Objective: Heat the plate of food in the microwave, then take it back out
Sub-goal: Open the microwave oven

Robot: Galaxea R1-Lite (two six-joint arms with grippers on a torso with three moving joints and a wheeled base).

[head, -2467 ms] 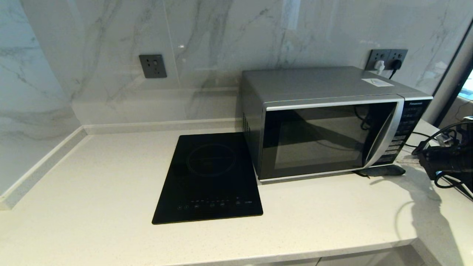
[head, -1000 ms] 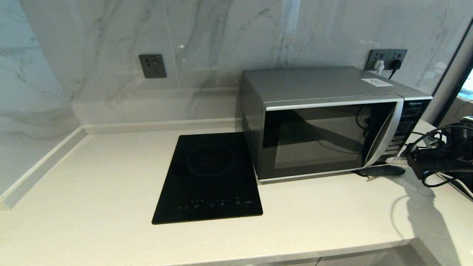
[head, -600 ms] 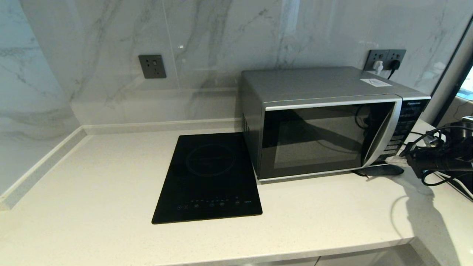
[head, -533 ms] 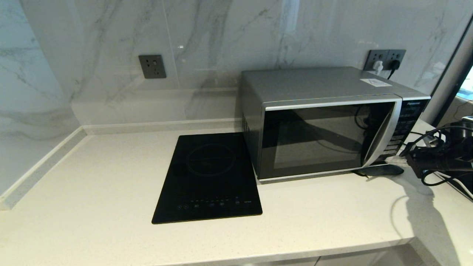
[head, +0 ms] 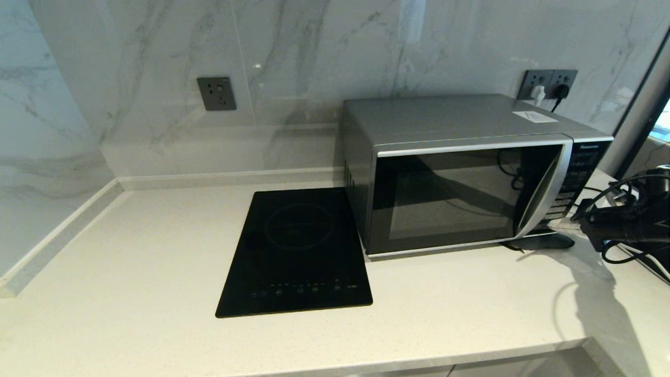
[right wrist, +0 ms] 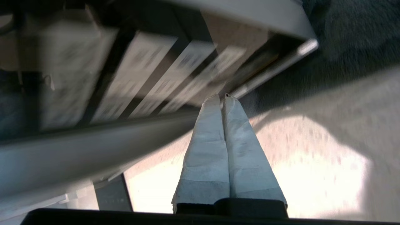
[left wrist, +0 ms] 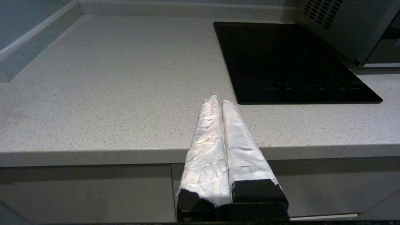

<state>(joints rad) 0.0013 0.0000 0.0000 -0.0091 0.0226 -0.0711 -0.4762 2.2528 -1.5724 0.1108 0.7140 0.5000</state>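
Observation:
The microwave (head: 460, 193) stands at the back right of the counter with its dark glass door closed. Nothing can be made out through the glass, and the plate of food is out of view. My right gripper (head: 564, 225) is shut, with its white-wrapped tips at the lower end of the button panel (head: 568, 195). In the right wrist view the gripper (right wrist: 220, 97) points at the panel's rows of buttons (right wrist: 150, 72), just above the counter. My left gripper (left wrist: 218, 100) is shut and empty, parked at the counter's front edge.
A flat black induction cooktop (head: 296, 254) lies left of the microwave. A dark flat object (head: 542, 242) lies on the counter under the microwave's front right corner. Wall sockets (head: 547, 84) with plugs sit behind it. The pale counter (head: 131, 251) stretches to the left.
My right gripper has stayed at the lower end of the microwave's button panel with small shifts. The door has remained closed.

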